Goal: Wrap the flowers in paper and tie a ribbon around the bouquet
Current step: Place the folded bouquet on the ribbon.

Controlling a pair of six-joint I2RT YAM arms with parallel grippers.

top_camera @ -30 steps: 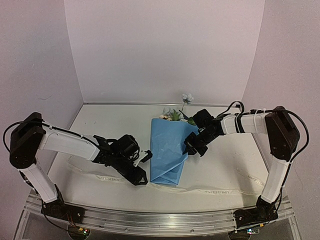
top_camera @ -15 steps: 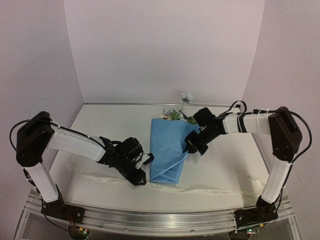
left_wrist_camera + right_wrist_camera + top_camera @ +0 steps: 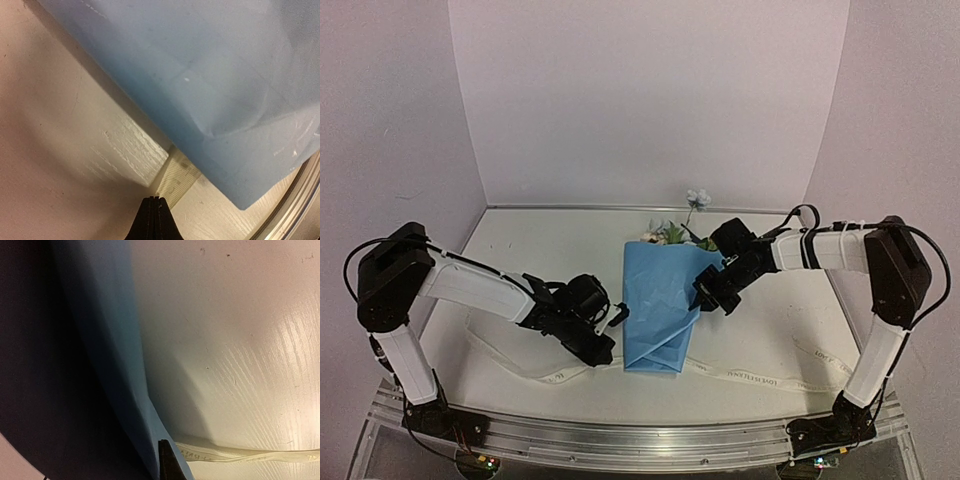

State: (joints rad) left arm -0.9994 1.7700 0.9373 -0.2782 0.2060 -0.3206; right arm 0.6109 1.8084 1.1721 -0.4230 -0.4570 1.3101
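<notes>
Bouquet: the bouquet is laid at the middle of the tabletop, with its narrow end near and its wide end far.
Flowers: the flowers are shown at the far, wide end, with one bloom raised above the rest.
Ribbon: the ribbon is laid left to right across the near tabletop and passed under the narrow end.
Left jaws: fully closed, just left of the narrow end. In the wrist view the ribbon runs straight into the tips, so it is judged to be pinched there.
Right jaws: closed and set against the right edge of the paper, about midway along the cone. Whether a fold is caught between them cannot be told.
Step in hand: the ribbon is being worked farther up beneath the cone.
Doing it well: the ribbon should be kept flat and lightly taut, and drawn up beneath the narrow part. The wrap should be steadied from the right so that nothing is dragged or opened.
Hidden: the stems are covered by paper, as is the ribbon's stretch beneath. The lettering is too small to read, and the right wrist view is largely dark.
</notes>
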